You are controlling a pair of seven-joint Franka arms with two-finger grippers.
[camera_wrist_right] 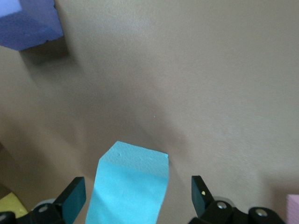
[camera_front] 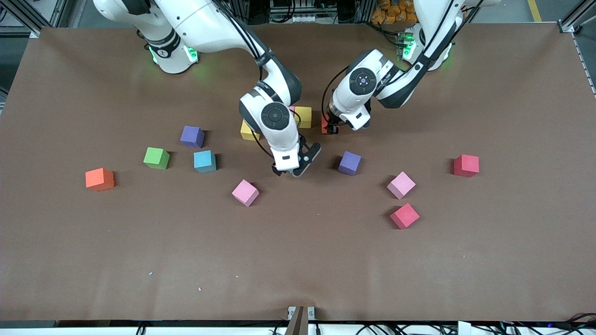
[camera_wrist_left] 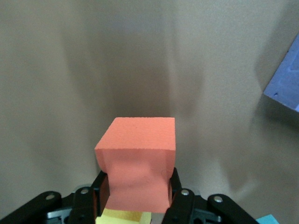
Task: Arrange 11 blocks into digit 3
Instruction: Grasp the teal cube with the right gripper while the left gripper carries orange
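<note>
Between the left jaws, the orange block (camera_wrist_left: 138,165) looks matt, grainy foam. The table (camera_front: 298,260) is matt brown paper; arm shells glossy plastic.

Small matte cubes – orange-red cube (camera_wrist_left: 138,165) pinched in the left gripper (camera_wrist_left: 138,196) beside a yellow cube (camera_front: 303,116), second yellow cube (camera_front: 247,131) near it, light-blue cube (camera_wrist_right: 130,186) between the right gripper's (camera_wrist_right: 135,193) spread fingers – purple, pink, red cubes scattered nearer the camera.

My left gripper (camera_front: 331,129) hangs low over the middle of the table, wrist bent down, fingers (camera_wrist_left: 174,186) clamped on an orange block (camera_wrist_left: 138,169). My right gripper (camera_front: 294,170) points down nearby with its fingers (camera_wrist_right: 72,197) spread wide apart.
</note>
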